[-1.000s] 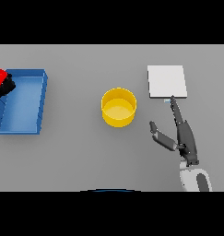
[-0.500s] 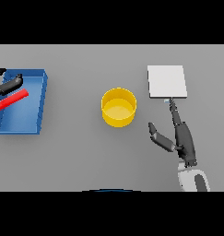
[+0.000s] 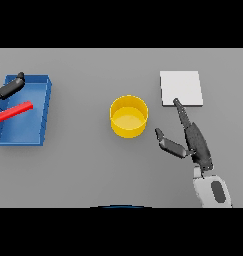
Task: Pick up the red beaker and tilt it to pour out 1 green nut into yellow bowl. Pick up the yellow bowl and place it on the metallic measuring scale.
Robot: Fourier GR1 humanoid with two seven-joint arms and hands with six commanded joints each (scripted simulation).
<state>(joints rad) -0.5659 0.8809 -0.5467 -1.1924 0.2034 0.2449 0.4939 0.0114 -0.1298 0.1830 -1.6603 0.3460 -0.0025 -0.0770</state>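
The red beaker (image 3: 13, 112) lies on its side, slanted, inside the blue tray (image 3: 45, 110) at the far left. My left hand (image 3: 8, 87) hovers just above it at the view's left edge, fingers straight and apart from the beaker. The yellow bowl (image 3: 129, 116) stands upright at the table's middle, and I see nothing inside it. The metallic scale (image 3: 181, 88), a pale square plate, lies to the bowl's upper right. My right hand (image 3: 195, 142) rests open right of the bowl, fingers pointing at the scale's near edge and thumb toward the bowl. No green nut shows.
The blue tray's left part runs out of view. Grey table lies between tray and bowl and along the near edge.
The red beaker has left my left hand and now lies flat in the tray; the hand has lifted slightly away from it. The right hand has barely moved.
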